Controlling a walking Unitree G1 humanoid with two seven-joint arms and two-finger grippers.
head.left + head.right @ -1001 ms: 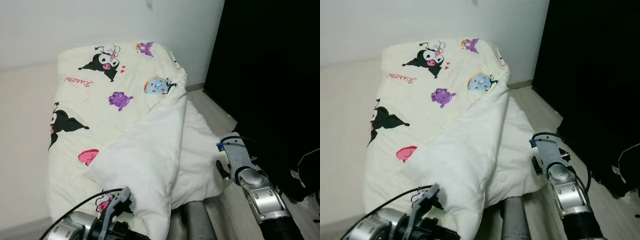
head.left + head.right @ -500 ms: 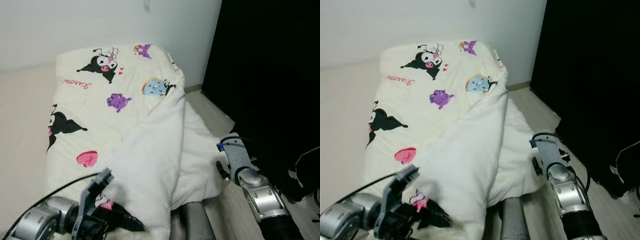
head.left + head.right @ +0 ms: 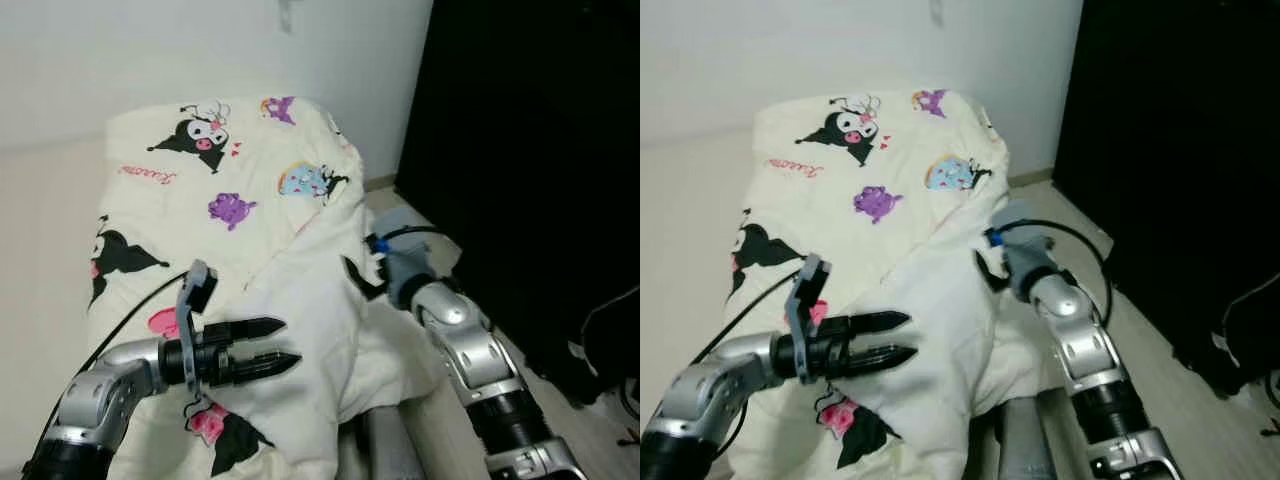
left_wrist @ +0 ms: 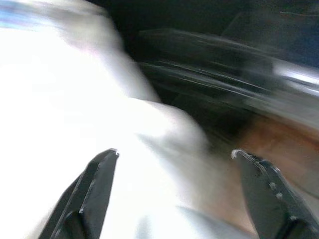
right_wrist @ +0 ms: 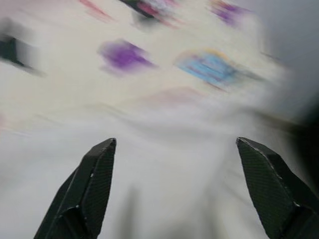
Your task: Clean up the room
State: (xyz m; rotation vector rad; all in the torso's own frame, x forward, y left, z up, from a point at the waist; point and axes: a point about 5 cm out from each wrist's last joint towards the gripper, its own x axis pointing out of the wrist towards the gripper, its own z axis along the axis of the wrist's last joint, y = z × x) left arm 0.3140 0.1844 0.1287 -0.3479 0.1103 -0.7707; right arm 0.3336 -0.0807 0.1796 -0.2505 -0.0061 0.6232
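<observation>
A cream quilt printed with cartoon figures covers the bed, and its plain white underside is folded back over the near right corner. My left gripper hovers open just above that fold, fingers pointing right with nothing between them. My right gripper reaches in from the right to the fold's upper edge, its fingers clear above the cloth. In the right wrist view the right gripper stands wide open over the blurred quilt. In the left wrist view the left gripper is likewise spread over white cloth.
A white wall stands behind the bed. A tall black surface rises close on the right, with a strip of wooden floor between it and the bed. Dark cables lie at the far right.
My left gripper has risen from the bottom edge to above the white fold. My right arm has swung forward and left over the fold's edge. The camera has shifted slightly.
</observation>
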